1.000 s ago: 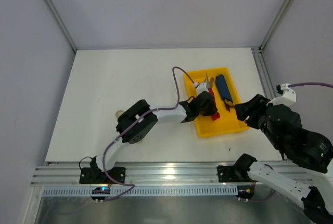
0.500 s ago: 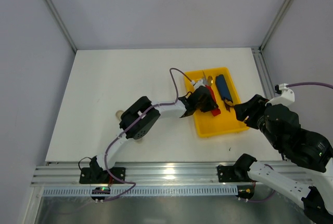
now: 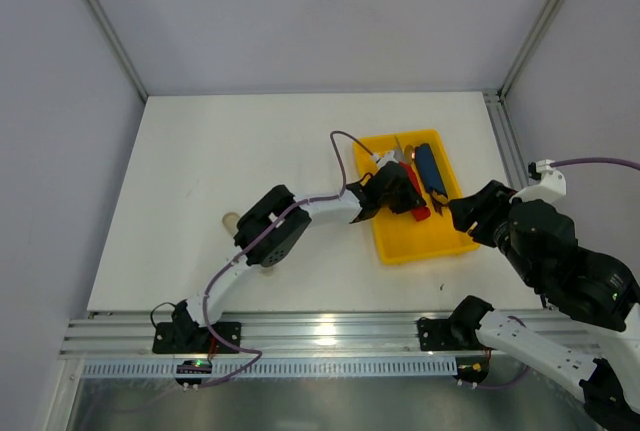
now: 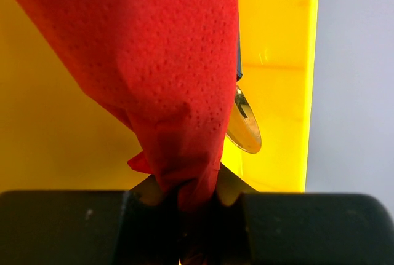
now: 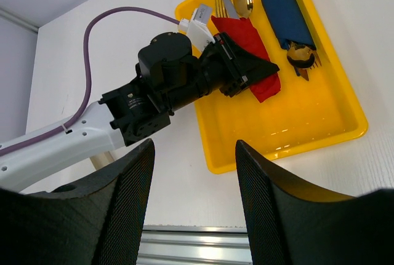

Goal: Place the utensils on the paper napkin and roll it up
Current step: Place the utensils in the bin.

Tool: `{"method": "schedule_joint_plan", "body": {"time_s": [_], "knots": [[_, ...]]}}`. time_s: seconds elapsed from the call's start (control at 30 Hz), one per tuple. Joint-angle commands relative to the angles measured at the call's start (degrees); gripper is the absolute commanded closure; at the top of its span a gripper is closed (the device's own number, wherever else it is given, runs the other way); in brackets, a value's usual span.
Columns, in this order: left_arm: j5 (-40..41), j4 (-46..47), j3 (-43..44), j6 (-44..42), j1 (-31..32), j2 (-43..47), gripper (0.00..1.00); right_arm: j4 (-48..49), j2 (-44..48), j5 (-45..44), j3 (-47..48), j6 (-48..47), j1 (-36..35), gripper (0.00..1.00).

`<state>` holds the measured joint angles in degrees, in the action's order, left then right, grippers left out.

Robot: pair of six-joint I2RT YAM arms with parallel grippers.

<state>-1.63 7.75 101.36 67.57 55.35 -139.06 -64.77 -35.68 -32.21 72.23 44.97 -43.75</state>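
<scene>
So, top view: the left gripper (image 3: 405, 194) has shifted slightly up-frame over the yellow tray (image 3: 440, 241), centre-right, holding the paper napkin (image 3: 420, 206). Left wrist: jaws clamped on a bunched red corner, with the spoon (image 4: 244, 127) behind it at right. Right wrist: the right gripper (image 5: 194, 206) sits at frame bottom, fingers apart and empty. The napkin is being rolled up; the fork (image 5: 219, 8) and spoon are already in it, ends sticking out.

Bright, even light; soft faint shadows
</scene>
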Motion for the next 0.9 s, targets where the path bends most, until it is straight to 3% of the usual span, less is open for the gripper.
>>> {"method": "schedule_joint_plan", "body": {"time_s": [0.0,0.5,0.87], "knots": [[-0.8,-0.5,3.8,0.9,-0.2,-0.8,1.00,2.0,-1.1,-0.4,-0.5,-0.8,0.1,0.41],[0.9,-7.6,7.8,0.5,-0.2,-3.7,1.00,2.6,-0.9,0.2,-1.5,-0.4,0.1,0.41],[2.8,-13.5,8.9,0.7,-0.2,-3.5,0.89,3.2,-0.7,0.4,-1.9,-0.3,0.2,0.41]]}}
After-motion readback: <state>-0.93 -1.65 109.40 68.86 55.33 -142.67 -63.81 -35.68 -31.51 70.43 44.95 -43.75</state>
